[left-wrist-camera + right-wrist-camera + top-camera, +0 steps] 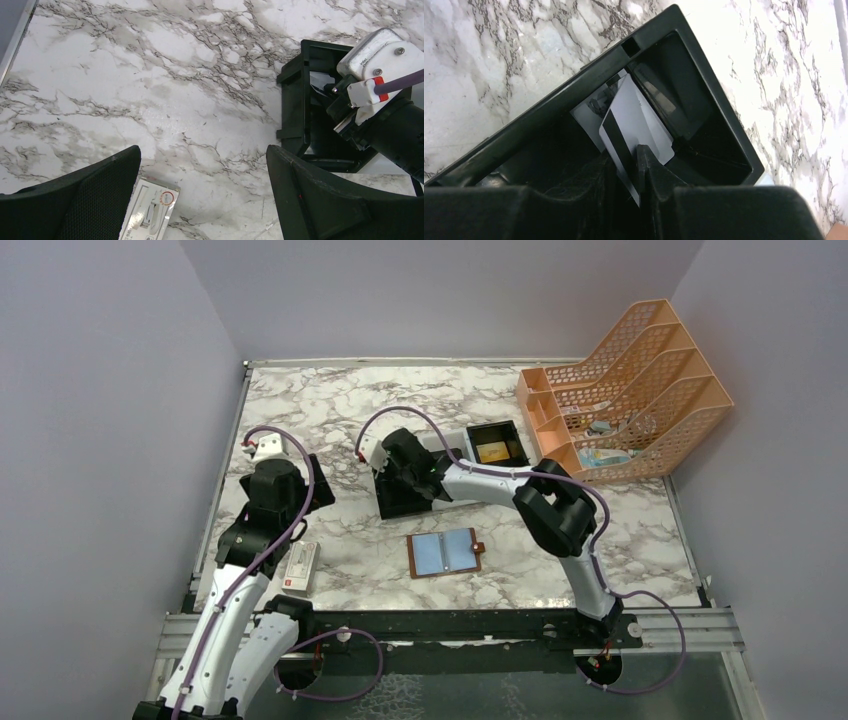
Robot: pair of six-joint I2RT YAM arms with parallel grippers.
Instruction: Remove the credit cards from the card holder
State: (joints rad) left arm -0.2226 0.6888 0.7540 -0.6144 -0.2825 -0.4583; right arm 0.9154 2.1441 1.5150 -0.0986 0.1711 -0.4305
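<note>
1. The marble table [330, 405] carries everything.
2. An orange file rack [640, 390] stands at its far right corner, with small items in its trays.
3. A black tray [497, 427] sits mid-table. The right arm's wrist covers the tray's left compartment from above.
4. The right gripper [630, 172] is down inside that compartment. Its jaws are barely apart, with a card between them. Whether they pinch it cannot be told.
5. The left gripper [202, 155] hangs over bare marble at the left, spread wide and holding nothing.
6. The card holder [445, 553] lies open and flat just in front of the tray, apart from both grippers.
7. A white box [300, 566] with a red mark lies beside the left arm.
8. The credit card [636, 120], pale with a black stripe, stands tilted against the tray's inner wall.
9. A gold card [492, 452] lies in the right compartment.
</note>
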